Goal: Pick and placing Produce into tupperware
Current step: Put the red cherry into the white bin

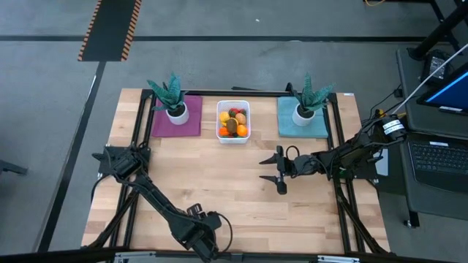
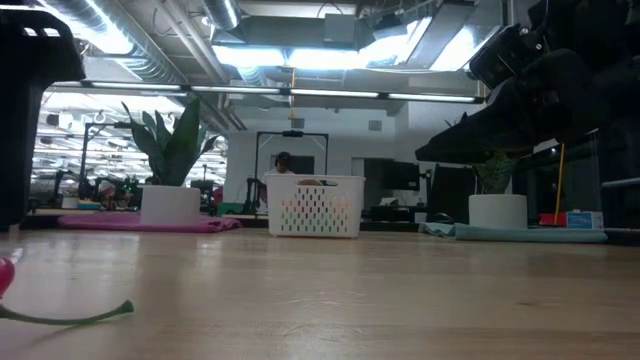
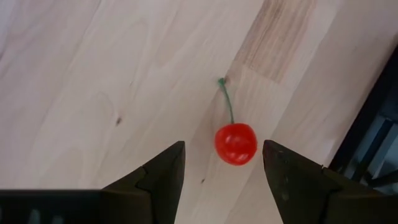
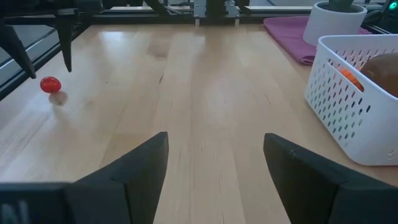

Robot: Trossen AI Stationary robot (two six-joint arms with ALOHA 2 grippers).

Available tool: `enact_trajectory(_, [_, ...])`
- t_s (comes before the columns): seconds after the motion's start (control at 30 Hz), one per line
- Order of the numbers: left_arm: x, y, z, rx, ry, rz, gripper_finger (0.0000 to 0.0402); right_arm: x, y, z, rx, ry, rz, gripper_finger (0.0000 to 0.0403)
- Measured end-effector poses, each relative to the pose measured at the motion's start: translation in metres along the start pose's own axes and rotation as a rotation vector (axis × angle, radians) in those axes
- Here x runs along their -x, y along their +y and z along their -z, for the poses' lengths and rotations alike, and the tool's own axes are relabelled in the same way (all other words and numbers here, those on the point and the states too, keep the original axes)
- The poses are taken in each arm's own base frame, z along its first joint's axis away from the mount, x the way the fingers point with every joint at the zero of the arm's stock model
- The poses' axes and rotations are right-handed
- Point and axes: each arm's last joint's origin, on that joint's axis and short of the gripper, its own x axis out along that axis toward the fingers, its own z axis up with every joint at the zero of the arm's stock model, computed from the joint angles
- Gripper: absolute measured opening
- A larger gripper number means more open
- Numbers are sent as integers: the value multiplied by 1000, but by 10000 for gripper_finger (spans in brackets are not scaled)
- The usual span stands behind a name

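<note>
- The tupperware (image 1: 233, 121), a white perforated tub, is seen at the far middle of the wooden table (image 1: 219, 183); it serves as the landmark below.
- A pile of produce (image 1: 233, 122) is held inside the tub: orange, yellow, red, green and brown pieces are made out from above.
- To the tub's left a purple mat (image 1: 176, 122) is laid, with a teal spiky plant in a white pot (image 1: 176, 111) stood on it; to the tub's right a teal mat (image 1: 302, 120) is laid with a second potted plant (image 1: 303, 111).
- The right gripper (image 1: 276, 169) is found near the tub, toward the near right of it, above bare table. Its fingers are spread wide and nothing is held between them; in the right wrist view the tub's wall (image 4: 348, 106) is seen beside the gripper.
- The left gripper (image 3: 222, 171) is placed well away from the tub, at the table's near left edge, pointed down at the wood.
- A red cherry (image 3: 236, 144) with a green stem is lain on the table between the left fingers (image 3: 163, 174); the fingers are held apart on either side of it and no contact with the fruit is shown.
- The same cherry (image 4: 50, 84) is seen from the right wrist view, far from the tub, on the bare wood.
- In the low view, the stem of the cherry (image 2: 60, 316) is shown close to the camera, with the tub (image 2: 314, 206) far behind it.
</note>
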Motion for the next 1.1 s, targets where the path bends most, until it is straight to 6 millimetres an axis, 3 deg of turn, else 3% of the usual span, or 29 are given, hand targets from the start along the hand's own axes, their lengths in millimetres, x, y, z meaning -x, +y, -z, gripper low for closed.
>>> enact_trajectory(0.3, [0,-3,-1,22,-9,26,206,0,0,0,0,0,0,265])
enact_trajectory(0.47, [-14,-3,2,12,12,-3,206,0,0,0,0,-1,0,265])
enact_trajectory(0.87, [-15,-2,1,14,21,-2,206,0,0,0,-1,-2,0,265])
enact_trajectory(1.1, [-27,4,-2,33,31,5,206,0,0,0,-1,-2,0,265])
